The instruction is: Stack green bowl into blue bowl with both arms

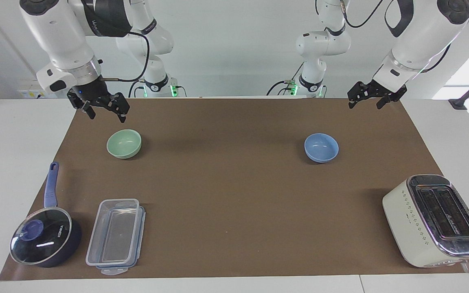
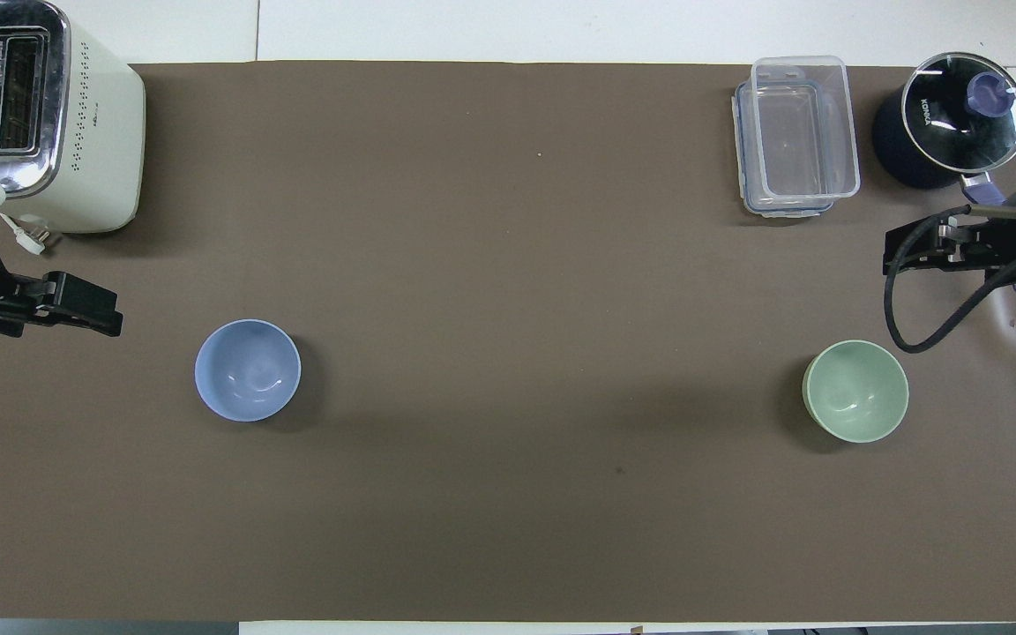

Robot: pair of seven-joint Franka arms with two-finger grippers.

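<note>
The green bowl (image 1: 124, 143) (image 2: 855, 391) sits upright and empty on the brown mat toward the right arm's end. At the left arm's end, equally upright and empty, is the blue bowl (image 1: 321, 147) (image 2: 248, 369). My right gripper (image 1: 106, 115) (image 2: 896, 256) hangs open in the air above the mat, just beside the green bowl on the side away from the robots, not touching it. Above the mat's left side, about midway from front to back, my left gripper (image 1: 365, 104) (image 2: 109, 316) is open too, well apart from the blue bowl. Neither gripper holds anything.
A cream toaster (image 1: 434, 219) (image 2: 41, 115) stands far from the robots at the left arm's end. A dark blue saucepan with glass lid (image 1: 45, 240) (image 2: 949, 119) and a clear plastic container (image 1: 116, 236) (image 2: 795, 137) sit far out at the right arm's end.
</note>
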